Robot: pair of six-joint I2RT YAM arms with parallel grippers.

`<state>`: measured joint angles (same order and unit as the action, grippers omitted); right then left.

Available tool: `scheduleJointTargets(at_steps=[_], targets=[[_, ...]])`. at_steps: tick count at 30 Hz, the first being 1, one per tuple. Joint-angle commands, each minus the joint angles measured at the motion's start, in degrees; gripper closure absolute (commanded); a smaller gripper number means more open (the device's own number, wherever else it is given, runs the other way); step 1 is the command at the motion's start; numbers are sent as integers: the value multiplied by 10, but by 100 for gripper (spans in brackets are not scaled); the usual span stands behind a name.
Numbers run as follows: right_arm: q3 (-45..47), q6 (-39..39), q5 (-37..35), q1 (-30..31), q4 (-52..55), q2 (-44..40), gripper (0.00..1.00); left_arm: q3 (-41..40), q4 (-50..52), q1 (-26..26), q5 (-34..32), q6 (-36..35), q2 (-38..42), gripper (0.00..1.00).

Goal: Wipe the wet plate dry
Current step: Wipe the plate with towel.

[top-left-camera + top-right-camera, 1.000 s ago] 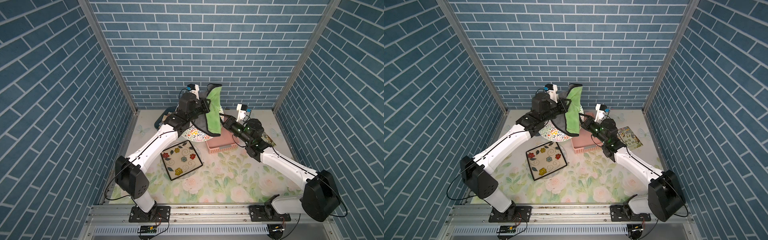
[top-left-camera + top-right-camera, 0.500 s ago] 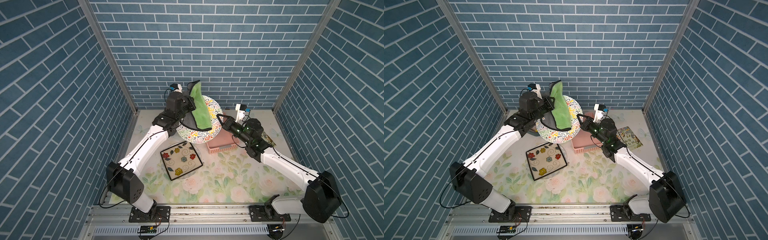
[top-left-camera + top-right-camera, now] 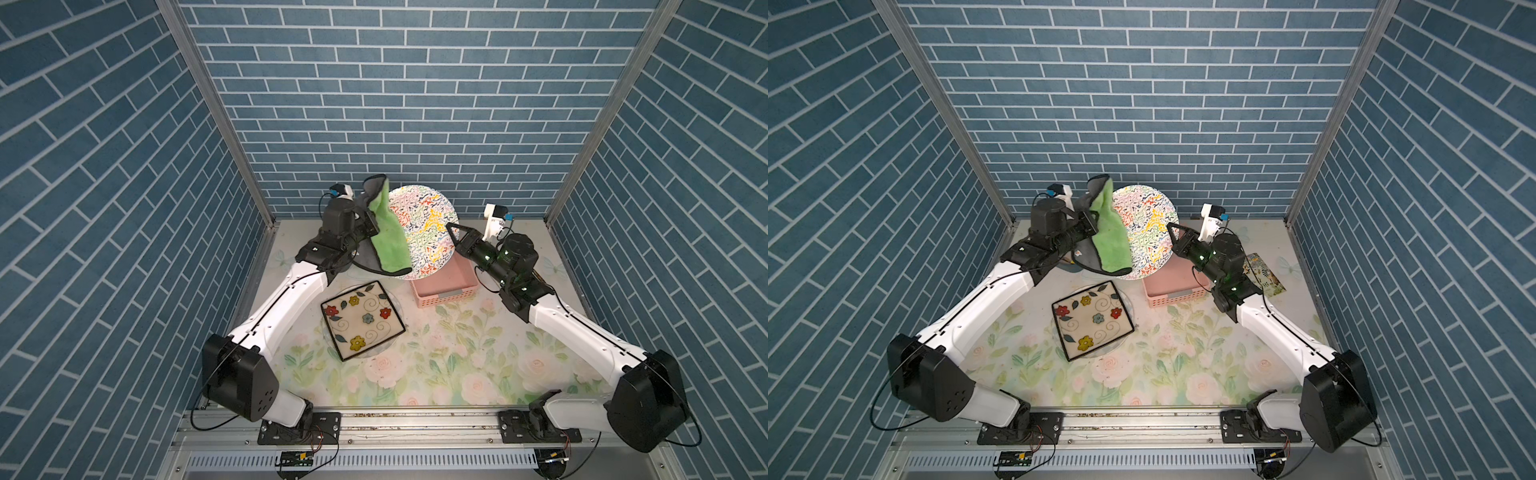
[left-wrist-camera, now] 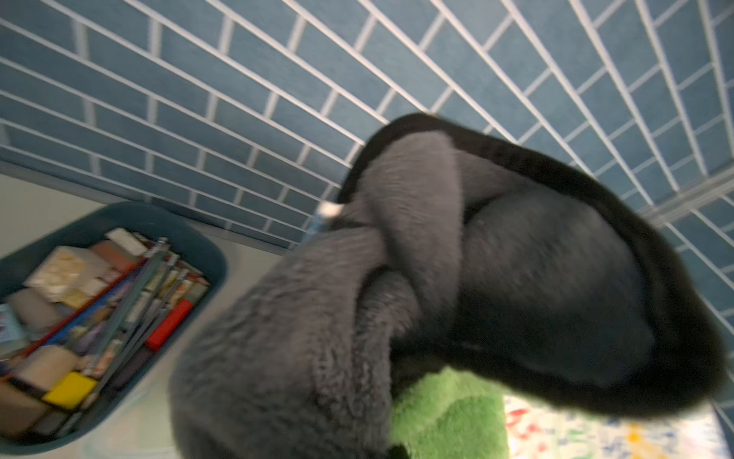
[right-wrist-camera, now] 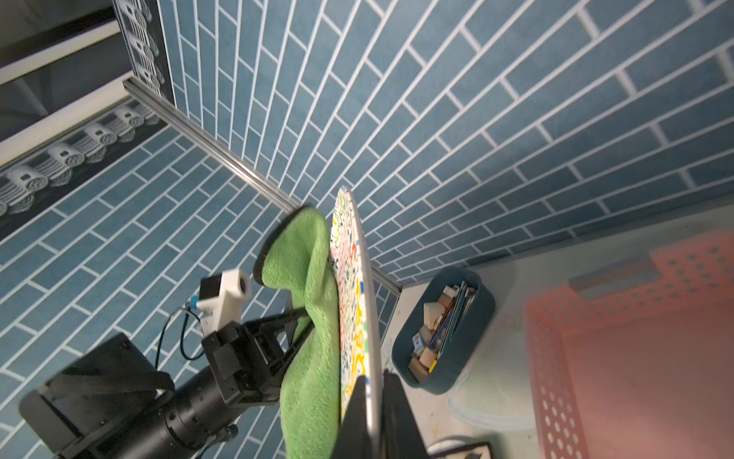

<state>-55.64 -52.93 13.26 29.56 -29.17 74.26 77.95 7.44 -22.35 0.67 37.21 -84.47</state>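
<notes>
Fingers of right gripper pinch only the plate rim, left gripper clamps cloth; wiping pressure could lever the upright wet plate loose near the back edge of the desk.

Resting on floral tablecloth: square flowered dish near pink perforated basket, and crammed blue bin by brick wall.
</notes>
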Motion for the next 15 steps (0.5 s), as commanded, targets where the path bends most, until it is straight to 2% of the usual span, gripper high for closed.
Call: scheduleJointTargets(at_steps=[1,4,6,8,11,13,15], targets=[[-24,-57,43,5,-189,-52,100,-24,31,-57,15,-36,-12,100],[-35,-59,50,25,-212,-32,100,-23,24,-114,40,-44,-34,100],[-38,-61,51,27,-218,-29,100,-24,27,-111,33,-33,-35,100],[-34,-63,41,18,-212,-40,100,-28,37,-84,5,-23,-19,100],[-25,-69,35,-5,-193,-58,100,-27,30,-50,5,-18,1,100],[-26,-60,36,-7,-183,-59,100,-9,16,-66,40,-29,-7,100],[-32,-53,42,8,-187,-49,100,20,6,-109,59,-37,-32,100]])
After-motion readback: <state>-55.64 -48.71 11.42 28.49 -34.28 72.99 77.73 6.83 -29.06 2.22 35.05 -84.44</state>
